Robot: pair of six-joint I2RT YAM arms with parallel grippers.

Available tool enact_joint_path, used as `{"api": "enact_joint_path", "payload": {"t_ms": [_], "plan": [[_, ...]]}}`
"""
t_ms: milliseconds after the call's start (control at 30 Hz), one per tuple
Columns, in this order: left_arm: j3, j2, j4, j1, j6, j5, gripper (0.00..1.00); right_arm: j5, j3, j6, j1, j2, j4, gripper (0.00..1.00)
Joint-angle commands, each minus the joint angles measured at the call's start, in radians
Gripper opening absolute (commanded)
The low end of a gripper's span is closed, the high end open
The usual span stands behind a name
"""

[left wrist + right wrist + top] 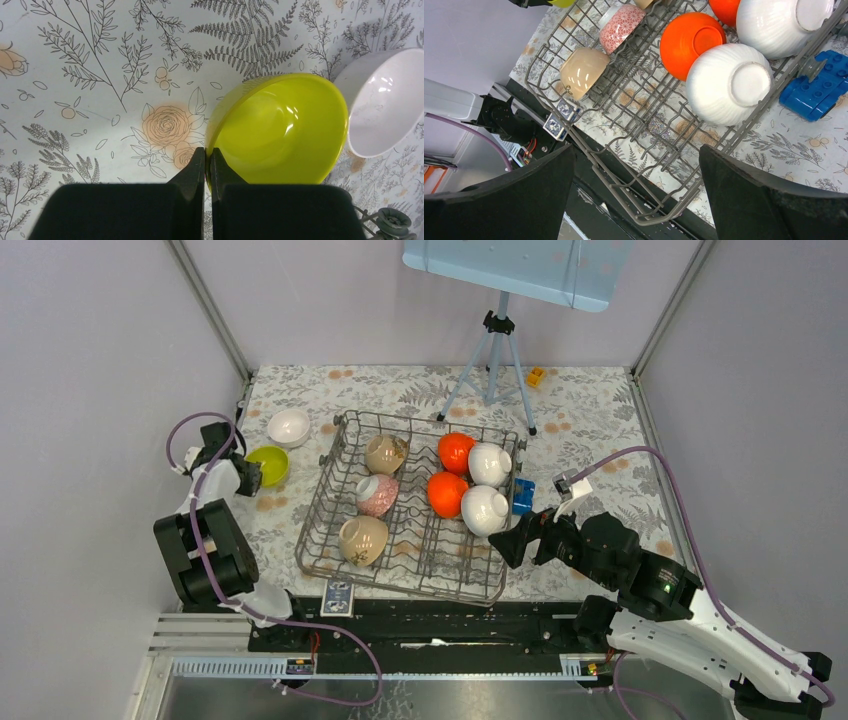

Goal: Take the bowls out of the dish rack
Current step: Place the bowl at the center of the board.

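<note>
1. Top external view: the large rectangular grey metal wire dish rack sits mid-table on the floral-print tablecloth.
2. Left half of the rack, far to near: a translucent beige bowl, a pale pink patterned bowl and a second beige bowl, all tipped between the tines.
3. Right half of the rack: two glossy orange-red bowls, one behind the other. Just right of them are two white ribbed bowls, bases turned up.
4. Out of the rack, on the table's far left: a plain white round bowl, opening up. Just near of it is a lime-yellow glossy bowl.
5. Left gripper: its fingers are pressed together on the rim of the lime-yellow glossy bowl, as the left wrist view shows. The bowl is tilted, opening toward the camera. I cannot tell whether it rests on the cloth.
6. Right gripper: jaws spread wide, nothing between them. It hangs at the near right corner of the rack, just beside the nearer white ribbed bowl.
7. A small blue plastic block lies against the outside of the rack's right wall.
8. A grey tripod stands at the far side.
</note>
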Motion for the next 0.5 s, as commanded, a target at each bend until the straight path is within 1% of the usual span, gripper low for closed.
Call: {"api": "enact_joint_path", "payload": {"t_ms": [0,467], "plan": [[0.002,0.020,0.078,0.003,0.000,-0.019,0.00,0.028,0.004,-0.009,0.005,-0.002,-0.006,1.00],[-0.016,0.082,0.137,0.002,0.018,-0.012,0.00,0.031,-0.015,0.010,0.005,0.003,-0.009,1.00]]}}
